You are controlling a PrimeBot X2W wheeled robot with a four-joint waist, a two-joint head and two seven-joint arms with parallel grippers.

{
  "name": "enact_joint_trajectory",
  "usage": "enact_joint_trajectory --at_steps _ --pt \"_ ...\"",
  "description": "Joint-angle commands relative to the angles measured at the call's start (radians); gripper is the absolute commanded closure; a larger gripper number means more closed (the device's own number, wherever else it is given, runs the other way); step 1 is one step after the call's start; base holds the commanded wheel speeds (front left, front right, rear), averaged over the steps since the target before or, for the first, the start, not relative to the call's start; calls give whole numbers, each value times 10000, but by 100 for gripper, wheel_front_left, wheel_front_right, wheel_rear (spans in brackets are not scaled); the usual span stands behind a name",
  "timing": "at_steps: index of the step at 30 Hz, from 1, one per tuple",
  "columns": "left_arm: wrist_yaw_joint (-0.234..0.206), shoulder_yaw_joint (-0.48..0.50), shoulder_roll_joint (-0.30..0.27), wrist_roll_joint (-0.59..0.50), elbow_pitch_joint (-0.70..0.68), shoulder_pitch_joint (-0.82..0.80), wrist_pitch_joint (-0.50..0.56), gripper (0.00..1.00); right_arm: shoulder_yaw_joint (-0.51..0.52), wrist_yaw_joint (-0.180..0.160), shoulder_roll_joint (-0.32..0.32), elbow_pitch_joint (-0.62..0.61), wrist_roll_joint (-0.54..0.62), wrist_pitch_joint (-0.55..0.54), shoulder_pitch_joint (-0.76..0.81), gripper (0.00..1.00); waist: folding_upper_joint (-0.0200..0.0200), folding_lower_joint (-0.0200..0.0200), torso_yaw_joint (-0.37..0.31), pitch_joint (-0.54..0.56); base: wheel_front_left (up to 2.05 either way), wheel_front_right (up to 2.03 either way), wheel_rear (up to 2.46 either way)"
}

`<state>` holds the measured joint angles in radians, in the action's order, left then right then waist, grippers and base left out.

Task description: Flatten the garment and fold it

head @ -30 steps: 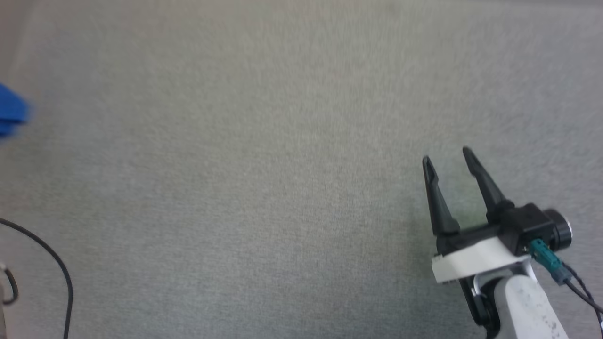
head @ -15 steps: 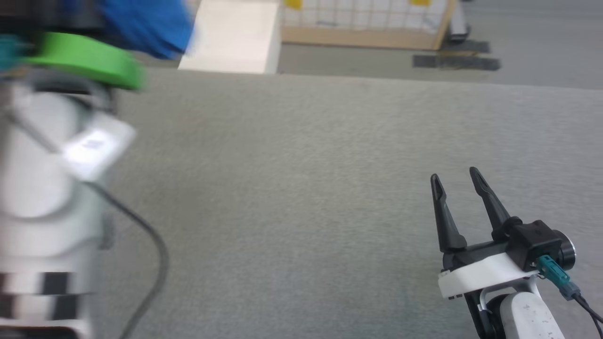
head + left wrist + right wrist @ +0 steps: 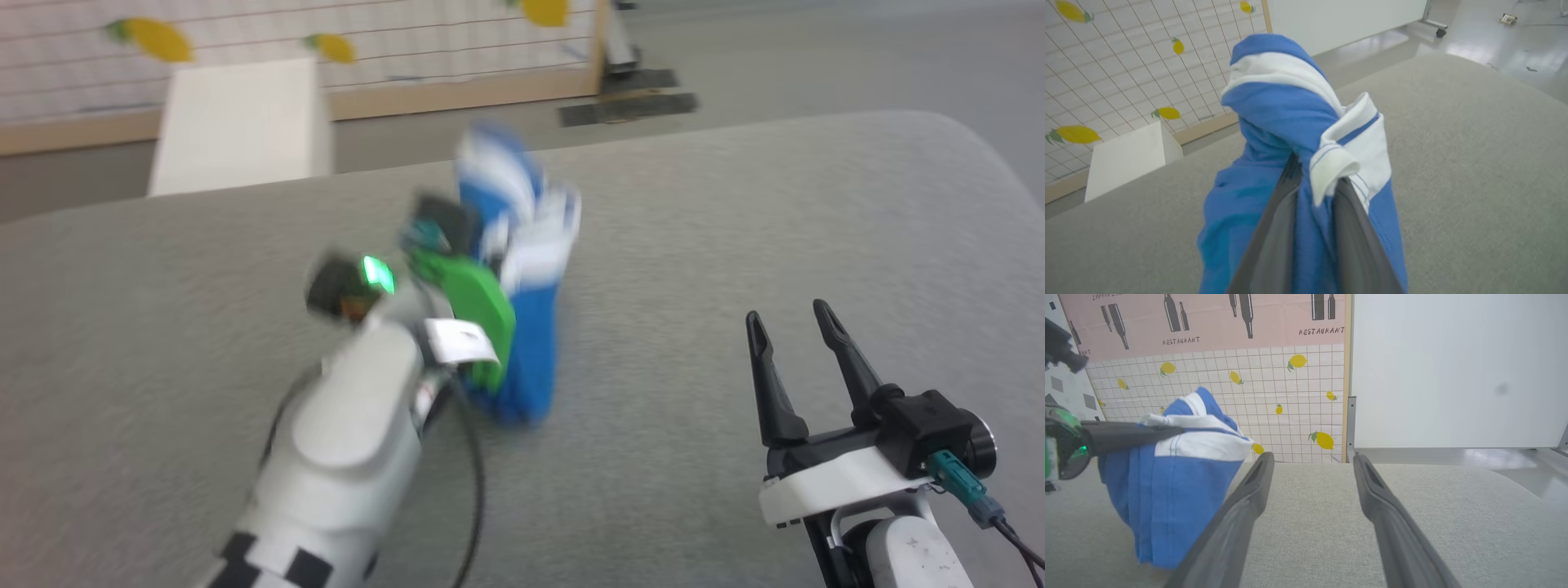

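While the left hand (image 3: 1318,173) has its two dark fingers pinched tight on a fold of cloth, one garment (image 3: 1274,110) hangs from it in a bunched bundle: bright blue shorts with white bands. In the head view this bundle sits just above centre, toward 12 o'clock, over one grey cloth-covered desk (image 3: 735,204). Its upper part rises past the fingertips and its lower part drops toward the desk. Motion blur makes it unclear whether the bottom edge touches the surface. The left arm comes in from 7 o'clock of the head view, pale and rounded, with one green ring (image 3: 478,306) at the wrist and one black cable (image 3: 475,490) looping beside it. The right hand (image 3: 785,310) is at 4 o'clock in that view, well apart from the garment. Its two fingers are spread wide, pointing toward 12 o'clock, with nothing between them. From the right wrist camera the bundle appears at 9 o'clock, with one finger of the left hand lying across its white band. Beyond the far edge of the desk, at 11 o'clock of the head view, stands one white box (image 3: 241,122). Behind it is a white grid-patterned panel (image 3: 457,41) bearing three blurred yellow lemon shapes.
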<state>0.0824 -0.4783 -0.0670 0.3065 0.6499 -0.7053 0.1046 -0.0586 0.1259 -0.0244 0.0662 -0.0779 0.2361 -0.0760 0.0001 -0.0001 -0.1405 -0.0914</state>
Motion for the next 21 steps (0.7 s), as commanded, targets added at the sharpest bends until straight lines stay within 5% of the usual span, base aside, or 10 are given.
enact_joint_trajectory --at_steps 1,10,11,12,16,21 --pt "80 -209 32 118 320 179 416 100 -43 48 -16 -32 -41 -49 158 0 -1 1 -899 -14 0 0 0" --pt "341 -1153 153 1213 2319 941 3857 100 -142 48 -16 -12 -126 -41 268 0 -1 1 -1247 43 0 0 0" --pt "351 -1160 157 1348 2279 953 3920 56 -146 48 -16 -22 -159 -38 274 0 -1 1 -1212 42 0 0 0" --pt "351 -1184 159 1375 2163 932 3779 0 -140 48 -16 -32 -189 -35 272 0 -1 1 -1175 30 0 0 0" --pt "0 -893 162 1455 1443 811 2208 0 -123 48 -16 -63 -236 -10 220 0 -1 1 -945 11 0 0 0" --pt "-611 -154 -141 1234 -35 875 -1274 0 57 48 -16 -108 -190 18 232 0 -1 1 -458 55 0 0 0"
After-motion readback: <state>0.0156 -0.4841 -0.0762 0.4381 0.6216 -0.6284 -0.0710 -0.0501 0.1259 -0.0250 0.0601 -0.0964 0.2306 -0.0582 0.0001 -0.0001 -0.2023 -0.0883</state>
